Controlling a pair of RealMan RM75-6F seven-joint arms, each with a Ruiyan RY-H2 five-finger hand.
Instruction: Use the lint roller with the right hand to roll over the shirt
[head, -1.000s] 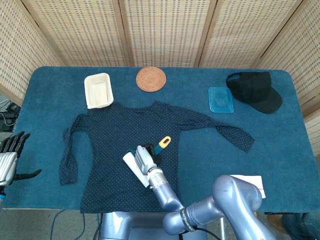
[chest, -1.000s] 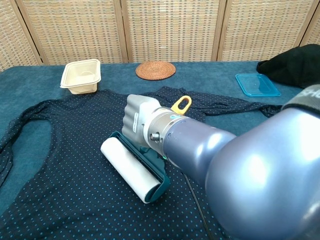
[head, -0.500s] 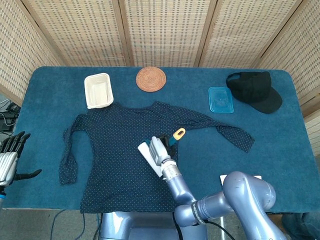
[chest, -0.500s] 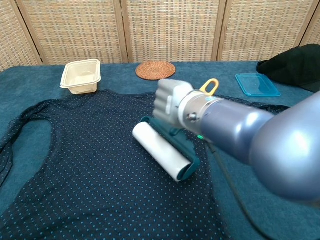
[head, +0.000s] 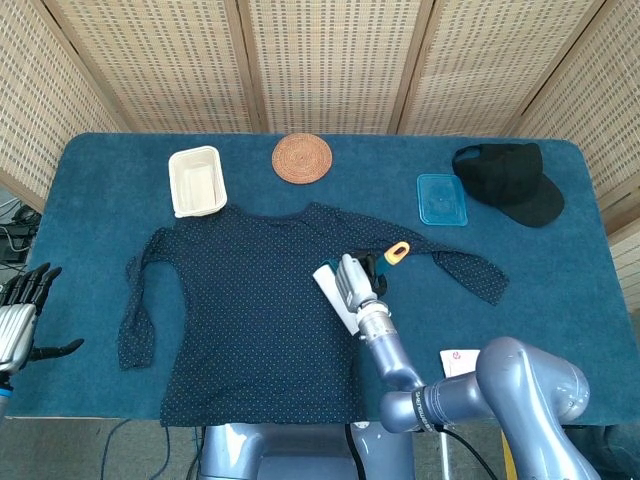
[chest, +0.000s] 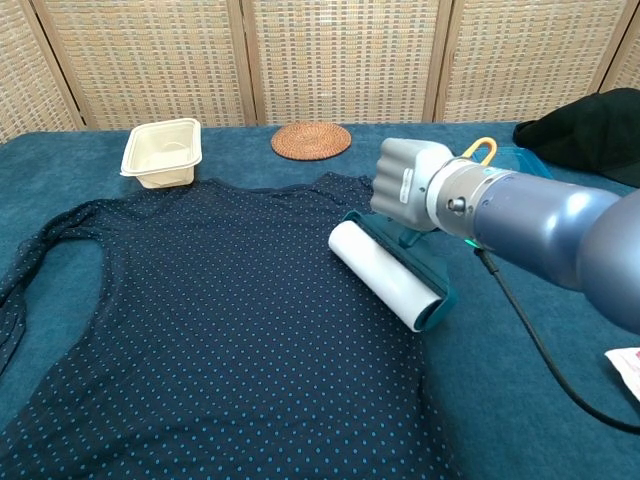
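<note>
The white lint roller in its teal frame (chest: 387, 275) lies on the dark blue dotted shirt (head: 250, 310), near the shirt's right edge at the centre of the chest view. We see our right hand (chest: 405, 185) clenched around its yellow-tipped handle (chest: 480, 148). Our left hand (head: 25, 300), at the left edge of the head view, holds nothing, fingers spread.

The right hand (chest: 408, 187) has carried the lint roller (chest: 385, 273) steadily across the shirt (chest: 200, 330), from the middle of the body toward the table's right edge. The white roll now sits at the shirt's right side seam, below the sleeve. A white card (head: 458, 361) near the front edge has come into sight.
</note>
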